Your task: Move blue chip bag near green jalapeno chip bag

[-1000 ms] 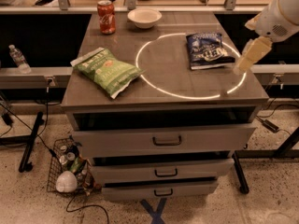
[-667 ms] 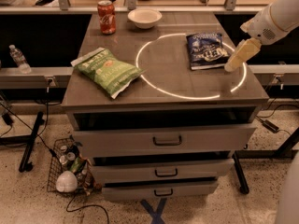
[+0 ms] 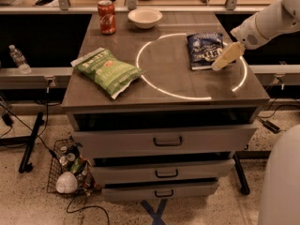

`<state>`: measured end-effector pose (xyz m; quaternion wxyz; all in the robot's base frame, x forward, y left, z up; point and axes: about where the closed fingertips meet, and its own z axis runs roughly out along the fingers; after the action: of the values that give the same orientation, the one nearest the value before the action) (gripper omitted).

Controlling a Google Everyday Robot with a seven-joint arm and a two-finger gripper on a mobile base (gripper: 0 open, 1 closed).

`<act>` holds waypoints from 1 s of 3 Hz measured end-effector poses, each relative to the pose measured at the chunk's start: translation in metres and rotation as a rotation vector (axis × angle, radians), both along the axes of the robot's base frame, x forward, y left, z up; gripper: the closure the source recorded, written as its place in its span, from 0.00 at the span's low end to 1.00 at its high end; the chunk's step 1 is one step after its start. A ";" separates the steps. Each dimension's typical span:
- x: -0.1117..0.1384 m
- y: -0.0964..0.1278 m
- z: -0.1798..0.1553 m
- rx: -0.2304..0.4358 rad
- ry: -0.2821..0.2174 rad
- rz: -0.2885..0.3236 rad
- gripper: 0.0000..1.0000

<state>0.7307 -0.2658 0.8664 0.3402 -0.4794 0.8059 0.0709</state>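
Note:
The blue chip bag (image 3: 205,50) lies flat on the right side of the table top, dark navy with white lettering. The green jalapeno chip bag (image 3: 106,71) lies on the left side of the table, well apart from the blue bag. My gripper (image 3: 224,59) comes in from the upper right on a white arm. Its pale fingers hang over the lower right corner of the blue bag and cover that edge.
A red soda can (image 3: 107,17) and a white bowl (image 3: 145,18) stand at the back of the table (image 3: 164,97). A bright ring of light lies on the table top. Drawers are below. A wire basket (image 3: 70,170) sits on the floor at left.
The gripper has moved left and a little toward the blue chip bag, from beyond its right edge to over its corner. The bags have not moved.

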 end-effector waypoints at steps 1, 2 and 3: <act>0.006 0.003 -0.003 0.022 0.003 -0.015 0.27; 0.004 0.008 -0.006 0.032 0.018 -0.005 0.56; 0.001 0.012 -0.011 0.031 0.037 0.004 0.79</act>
<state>0.7314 -0.2542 0.8553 0.3324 -0.4743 0.8098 0.0931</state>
